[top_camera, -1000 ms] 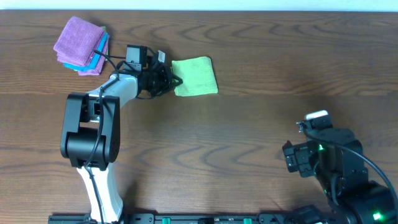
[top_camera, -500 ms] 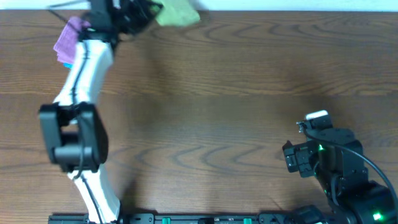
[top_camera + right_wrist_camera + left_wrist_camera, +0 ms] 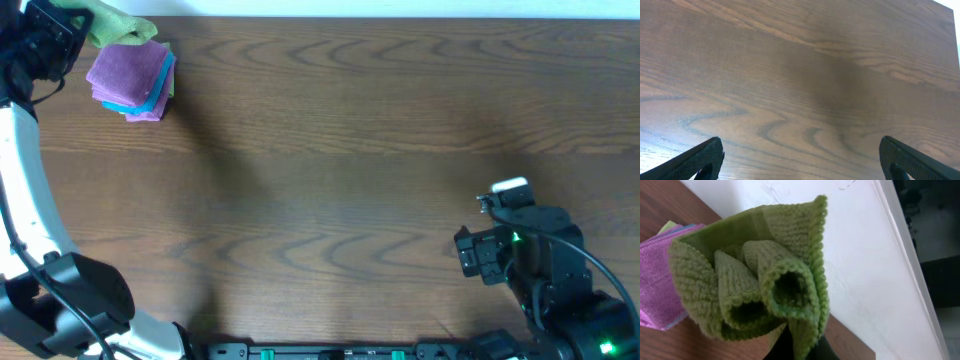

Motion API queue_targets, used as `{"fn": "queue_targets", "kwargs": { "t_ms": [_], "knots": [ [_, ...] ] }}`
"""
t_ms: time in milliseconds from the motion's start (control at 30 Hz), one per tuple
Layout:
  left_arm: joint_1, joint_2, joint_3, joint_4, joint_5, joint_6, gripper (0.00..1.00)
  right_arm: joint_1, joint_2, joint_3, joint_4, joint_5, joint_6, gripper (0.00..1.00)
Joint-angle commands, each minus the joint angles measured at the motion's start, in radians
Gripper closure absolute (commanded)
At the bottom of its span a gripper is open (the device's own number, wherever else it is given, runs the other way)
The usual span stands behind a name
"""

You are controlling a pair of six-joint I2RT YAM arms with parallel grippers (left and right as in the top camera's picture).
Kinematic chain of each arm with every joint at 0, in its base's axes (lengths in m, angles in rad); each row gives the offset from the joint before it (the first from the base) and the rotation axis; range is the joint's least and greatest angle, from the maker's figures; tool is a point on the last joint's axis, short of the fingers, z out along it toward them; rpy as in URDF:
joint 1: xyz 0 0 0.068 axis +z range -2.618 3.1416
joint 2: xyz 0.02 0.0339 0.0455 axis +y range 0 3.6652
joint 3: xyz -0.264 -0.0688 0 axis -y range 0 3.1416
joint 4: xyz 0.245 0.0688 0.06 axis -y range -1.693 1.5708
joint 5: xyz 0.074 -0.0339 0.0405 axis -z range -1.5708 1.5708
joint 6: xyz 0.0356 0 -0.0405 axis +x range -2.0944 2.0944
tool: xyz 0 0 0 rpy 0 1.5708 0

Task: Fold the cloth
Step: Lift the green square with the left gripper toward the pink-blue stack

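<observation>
The light green cloth [image 3: 118, 26] is bunched in my left gripper [image 3: 75, 30] at the far left back corner, held in the air just above the purple folded cloth [image 3: 126, 71]. In the left wrist view the cloth [image 3: 765, 275] hangs in loose folds, pinched between the shut jaws [image 3: 797, 347]. Its white tag is hidden. My right gripper [image 3: 800, 160] is open and empty over bare wood at the right front, and it also shows in the overhead view [image 3: 478, 255].
The purple cloth lies on a blue folded cloth [image 3: 150, 98] at the back left of the wooden table [image 3: 350, 150]. The table's back edge and a white surface [image 3: 865, 255] beyond it lie close behind the held cloth.
My left gripper has carried the green cloth from the table's back middle up and to the far left, to above the purple stack. The right arm has not moved.
</observation>
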Motion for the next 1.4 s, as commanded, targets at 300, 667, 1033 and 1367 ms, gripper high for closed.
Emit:
{"fn": "queue_targets", "kwargs": {
  "t_ms": [300,667,1033,1367],
  "knots": [
    [0.021,0.243,-0.002,0.31,0.19,-0.116,0.94,-0.001,-0.002,0.0,-0.001,0.014,-0.013,0.01],
    [0.031,0.355,-0.002,0.345,0.209,-0.066,0.94,-0.001,-0.002,0.0,-0.001,0.014,-0.013,0.01],
    [0.037,0.365,-0.002,0.404,0.212,0.005,0.95,-0.001,-0.002,0.0,-0.001,0.014,-0.013,0.01],
    [0.042,0.382,-0.002,0.235,0.127,0.129,0.94,-0.001,-0.002,0.0,-0.001,0.014,-0.013,0.01]
  ]
}}
